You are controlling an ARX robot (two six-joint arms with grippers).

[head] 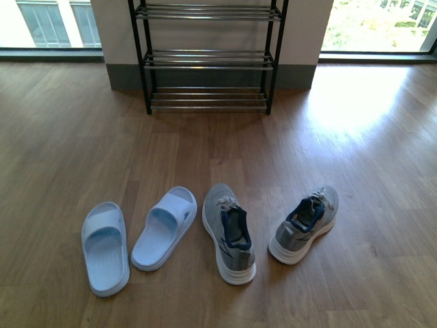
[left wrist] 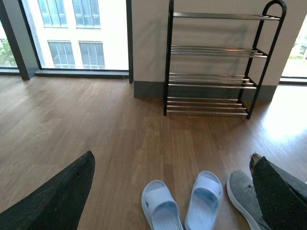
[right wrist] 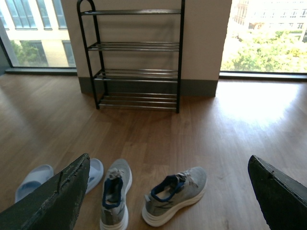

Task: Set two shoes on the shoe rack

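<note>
Holds left claw and right claw spread wide and empty above the floor, likely poised for a first pick, with pale blue slides and grey knit sneakers lined up toes toward the far-off shoe rack.

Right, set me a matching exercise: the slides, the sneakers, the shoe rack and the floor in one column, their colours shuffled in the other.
Column one:
1. slides
2. sneakers
3. shoe rack
4. floor

Column two:
A. brown wood
B. grey with white soles
C. black frame, silver rods
D. pale blue

Pairs: 1-D, 2-B, 3-C, 4-A.
</note>
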